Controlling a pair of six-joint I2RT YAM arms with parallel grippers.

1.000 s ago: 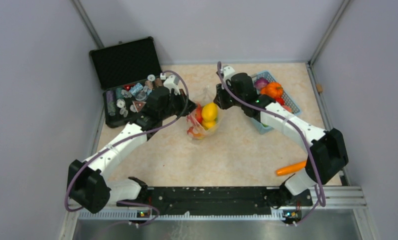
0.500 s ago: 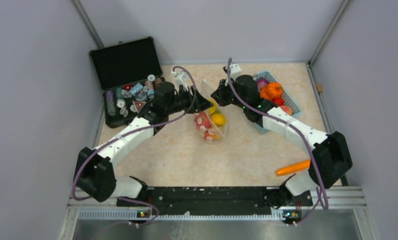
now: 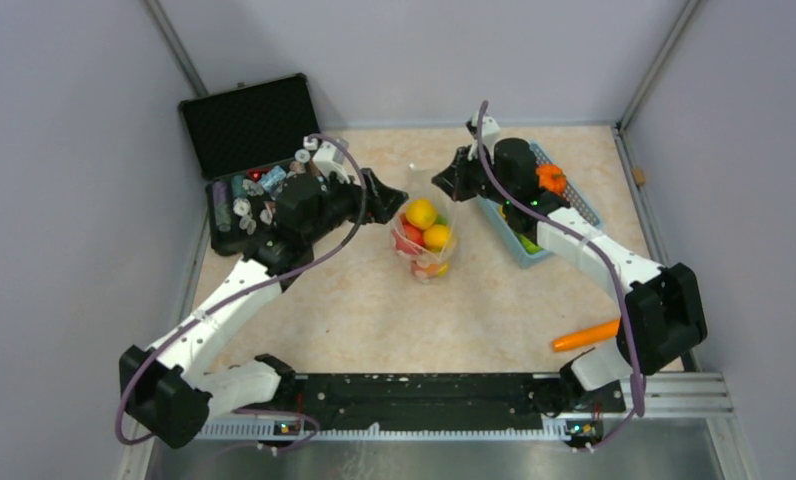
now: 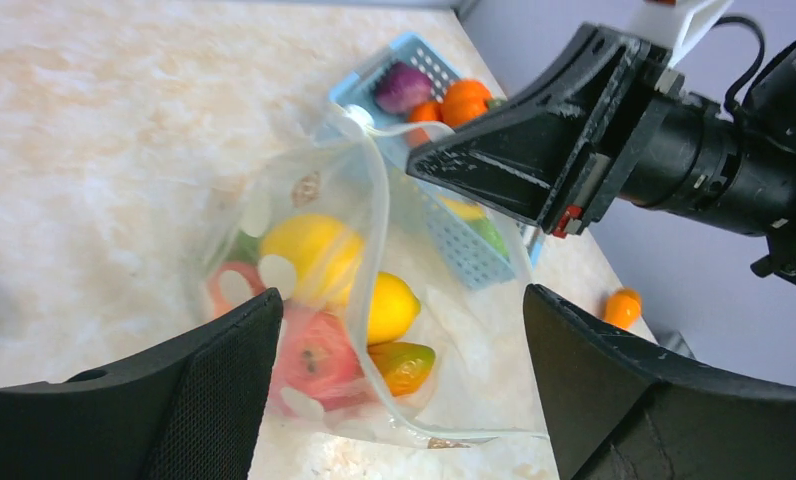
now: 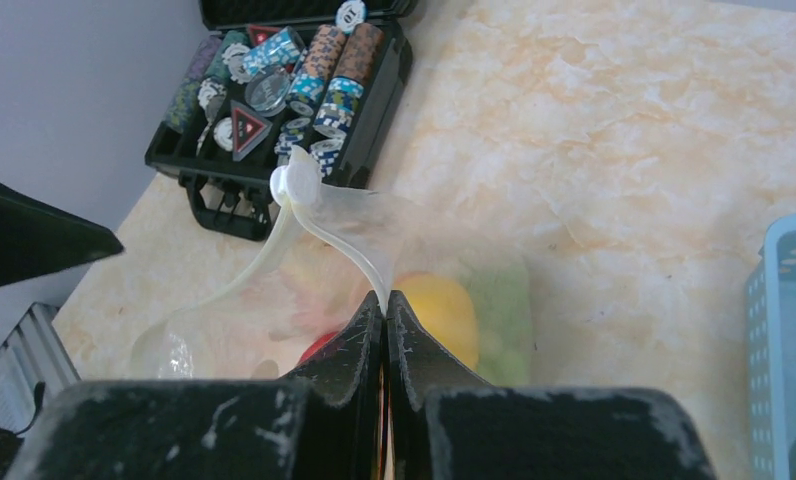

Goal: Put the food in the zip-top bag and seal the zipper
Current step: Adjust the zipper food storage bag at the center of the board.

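Observation:
The zip-top bag [image 3: 424, 240] stands mid-table, clear with white dots. Inside it lies food: a yellow lemon [image 3: 420, 212], a red piece [image 4: 309, 350] and an orange-green piece [image 4: 404, 365]. My right gripper [image 3: 444, 184] [image 5: 384, 298] is shut on the zipper [image 4: 360, 325] at the bag's upper edge and holds that edge up. My left gripper [image 3: 394, 196] [image 4: 402, 300] is open just left of the bag. Its wide jaws frame the bag without touching it. More food sits in the light-blue basket [image 3: 586, 206], and an orange carrot [image 3: 586, 335] lies at the near right.
An open black case [image 3: 254, 180] [image 5: 284, 90] of chips and trinkets stands at the far left, close behind my left arm. The basket lies under my right forearm. Grey walls enclose the table on three sides.
My left gripper has opened, let go of the bag's edge and drawn back to the left. The bag now hangs from the right gripper alone, shifted slightly right.

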